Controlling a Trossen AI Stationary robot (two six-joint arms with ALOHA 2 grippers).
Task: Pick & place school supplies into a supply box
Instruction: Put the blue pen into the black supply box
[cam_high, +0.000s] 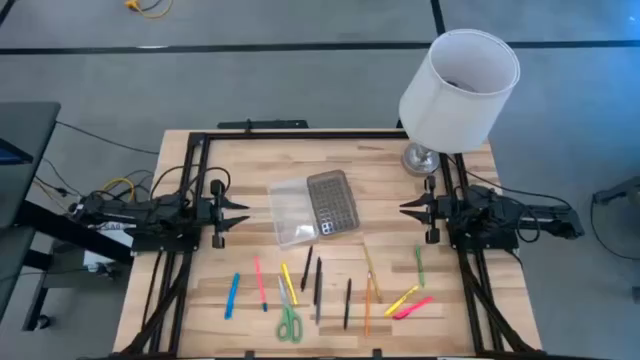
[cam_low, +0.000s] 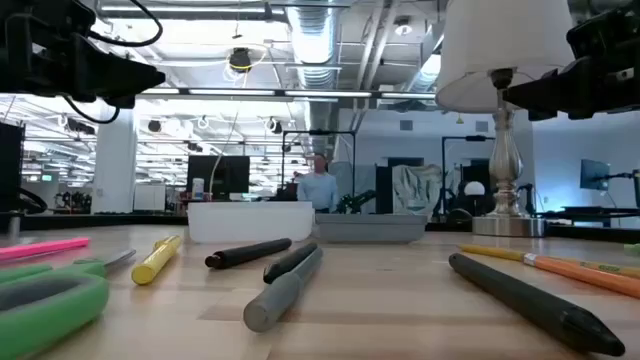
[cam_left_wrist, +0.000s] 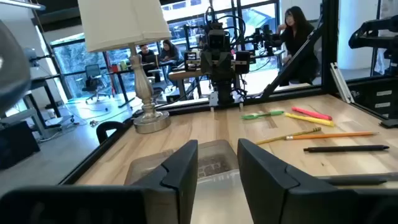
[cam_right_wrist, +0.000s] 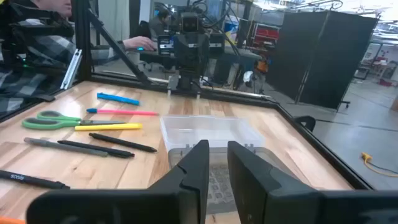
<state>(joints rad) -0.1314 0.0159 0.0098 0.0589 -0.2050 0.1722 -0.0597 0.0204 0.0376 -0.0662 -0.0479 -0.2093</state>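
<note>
Jaws: both slightly apart, holding nothing.
Left gripper (cam_high: 243, 208): at table's left edge.
Right gripper (cam_high: 404, 208): at right edge.
Box (cam_high: 313, 207): lying open midway between them.
Supplies (cam_high: 318, 285): scattered on the table nearer the front edge than the box.

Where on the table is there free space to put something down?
Bare wood lies between the left gripper and the supply box, and between the box and the right gripper. The near strip, scissors to pink marker, is crowded.
</note>
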